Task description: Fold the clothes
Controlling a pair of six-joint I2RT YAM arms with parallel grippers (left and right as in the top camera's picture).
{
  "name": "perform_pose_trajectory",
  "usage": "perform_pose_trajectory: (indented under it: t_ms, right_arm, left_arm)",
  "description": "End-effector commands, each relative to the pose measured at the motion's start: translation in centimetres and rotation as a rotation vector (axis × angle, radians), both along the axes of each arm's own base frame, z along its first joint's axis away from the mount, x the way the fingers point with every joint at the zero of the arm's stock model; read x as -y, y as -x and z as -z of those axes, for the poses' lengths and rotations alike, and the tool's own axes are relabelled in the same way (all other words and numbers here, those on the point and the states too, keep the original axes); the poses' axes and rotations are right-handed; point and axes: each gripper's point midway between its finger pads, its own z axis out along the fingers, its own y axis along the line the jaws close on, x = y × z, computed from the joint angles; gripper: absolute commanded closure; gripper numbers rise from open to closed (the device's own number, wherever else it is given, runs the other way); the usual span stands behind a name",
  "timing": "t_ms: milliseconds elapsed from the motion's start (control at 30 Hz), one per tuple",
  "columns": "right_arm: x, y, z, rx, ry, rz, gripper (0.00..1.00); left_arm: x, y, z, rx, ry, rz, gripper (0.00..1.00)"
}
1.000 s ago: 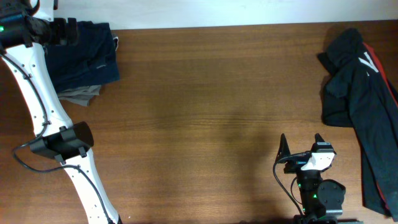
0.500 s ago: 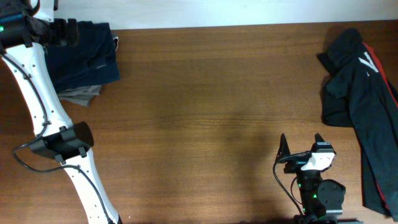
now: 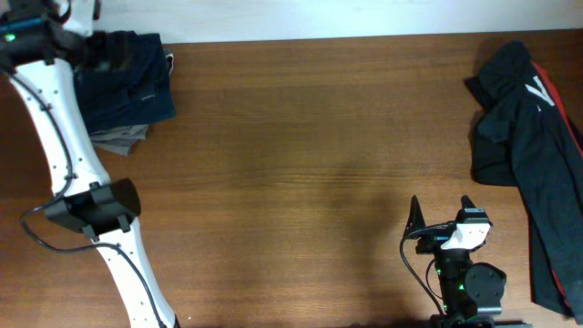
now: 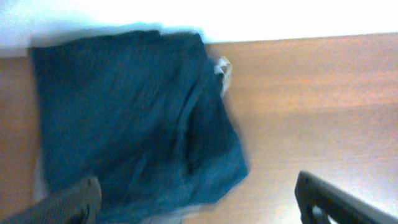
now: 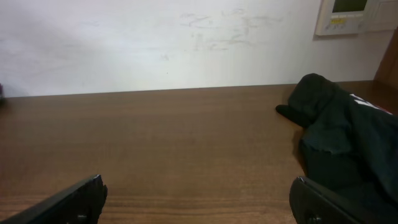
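Note:
The folded dark navy denim garment (image 3: 127,82) lies at the table's far left corner on top of a grey garment (image 3: 118,138). It takes up about the left half of the left wrist view (image 4: 137,112), blurred, with a small pale label (image 4: 222,67) at its edge. My left gripper (image 3: 102,47) is open above its top edge and holds nothing; its fingertips (image 4: 199,200) frame the garment's lower corner. My right gripper (image 3: 442,219) is open and empty near the front edge, also seen in the right wrist view (image 5: 199,199).
A black jacket with red lining (image 3: 528,137) lies crumpled at the right edge, and shows in the right wrist view (image 5: 342,137). A white wall (image 5: 155,43) runs behind the table's far edge. Brown wooden tabletop (image 3: 310,155) lies between the two piles.
My left arm has shifted slightly over the navy garment; the left wrist view is motion-blurred. The right arm and both clothes piles have not moved.

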Motion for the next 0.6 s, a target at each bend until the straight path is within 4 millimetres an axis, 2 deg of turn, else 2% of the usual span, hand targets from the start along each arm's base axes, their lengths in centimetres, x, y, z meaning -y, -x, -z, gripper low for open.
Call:
perform_pose_trajectory:
  t_ms: [0, 100, 200, 333, 433, 567]
  right_arm:
    - [0.1, 0.0, 0.2, -0.002, 0.000, 0.009, 0.01]
    - [0.1, 0.0, 0.2, -0.002, 0.000, 0.009, 0.01]
    - [0.1, 0.0, 0.2, -0.002, 0.000, 0.009, 0.01]
    - [0.1, 0.0, 0.2, -0.002, 0.000, 0.009, 0.01]
    - [0.1, 0.0, 0.2, -0.002, 0.000, 0.009, 0.01]
    - [0.1, 0.0, 0.2, -0.002, 0.000, 0.010, 0.02]
  left_arm:
    - [7.5, -0.9, -4.0, 0.126, 0.052, 0.176, 0.01]
    - [10.7, -1.2, -3.8, 0.172, 0.045, 0.233, 0.01]
    - [13.3, 0.5, -2.0, 0.168, 0.051, 0.276, 0.01]
    - [14.6, 3.8, 0.1, 0.141, 0.083, 0.270, 0.01]
    - [14.7, 6.8, 1.6, 0.117, 0.127, 0.223, 0.01]
    - [14.8, 9.9, 2.4, 0.161, 0.141, 0.204, 0.01]
